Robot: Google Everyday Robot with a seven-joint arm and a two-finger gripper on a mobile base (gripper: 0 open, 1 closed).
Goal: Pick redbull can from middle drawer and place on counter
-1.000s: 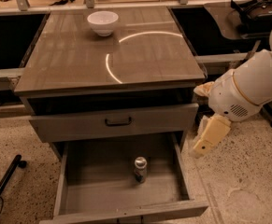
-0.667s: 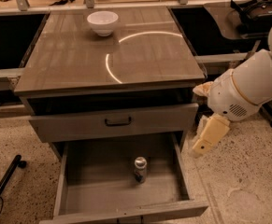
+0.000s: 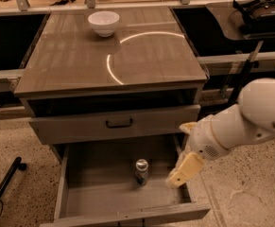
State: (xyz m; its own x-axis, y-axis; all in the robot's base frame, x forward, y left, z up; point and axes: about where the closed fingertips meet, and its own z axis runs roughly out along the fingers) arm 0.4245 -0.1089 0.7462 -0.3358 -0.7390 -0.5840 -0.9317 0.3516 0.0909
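The redbull can (image 3: 141,172) stands upright on the bare bottom of the open middle drawer (image 3: 99,189), right of its centre. My gripper (image 3: 183,171) hangs from the white arm (image 3: 250,119) at the drawer's right wall, just right of the can and apart from it, holding nothing that I can see. The counter (image 3: 75,63) is the glossy top of the cabinet, with a bright curved light reflection on it.
A white bowl (image 3: 104,22) sits at the back of the counter. A shut drawer front with a black bar handle (image 3: 118,123) is above the open drawer. A black headset (image 3: 262,11) lies on the side table at right. A black bar (image 3: 2,188) lies on the floor at left.
My gripper has moved down and to the left, from beside the cabinet to the right wall of the open drawer, closer to the can. The can has not moved.
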